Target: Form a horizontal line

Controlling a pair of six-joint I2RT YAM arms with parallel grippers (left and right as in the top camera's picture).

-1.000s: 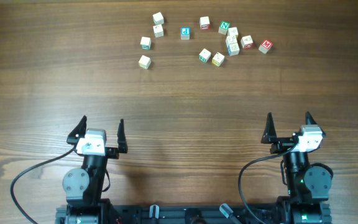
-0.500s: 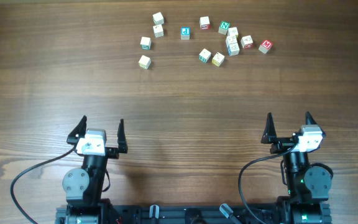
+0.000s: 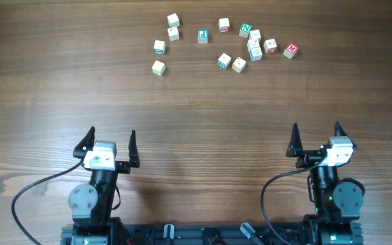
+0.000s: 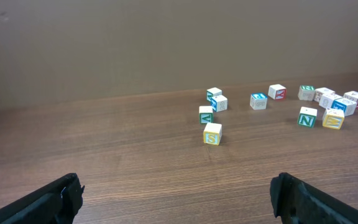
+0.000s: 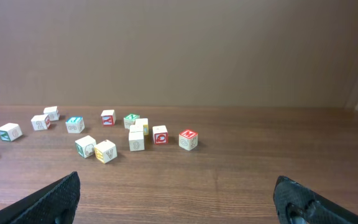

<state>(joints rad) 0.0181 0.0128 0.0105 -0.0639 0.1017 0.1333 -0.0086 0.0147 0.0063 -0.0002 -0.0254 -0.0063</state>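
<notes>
Several small cream wooden letter cubes lie scattered at the far side of the table, from a yellow-lettered cube [image 3: 158,67] on the left to a red-lettered cube [image 3: 290,50] on the right. No straight horizontal line of touching cubes shows. A few cubes bunch together near the green N cube [image 3: 245,30]. My left gripper [image 3: 112,131] is open and empty near the front edge, far from the cubes. My right gripper [image 3: 316,126] is also open and empty. The left wrist view shows the yellow cube [image 4: 212,132] ahead of the open jaws [image 4: 176,186]. The right wrist view shows the red cube [image 5: 188,139] ahead of the open jaws [image 5: 177,183].
The wooden table [image 3: 196,109] stretches between the grippers and the cubes. A blue-lettered cube [image 3: 203,36] sits mid-row at the back. A plain brown wall [image 5: 179,50] stands behind the table. Black cables [image 3: 26,194] loop near the arm bases.
</notes>
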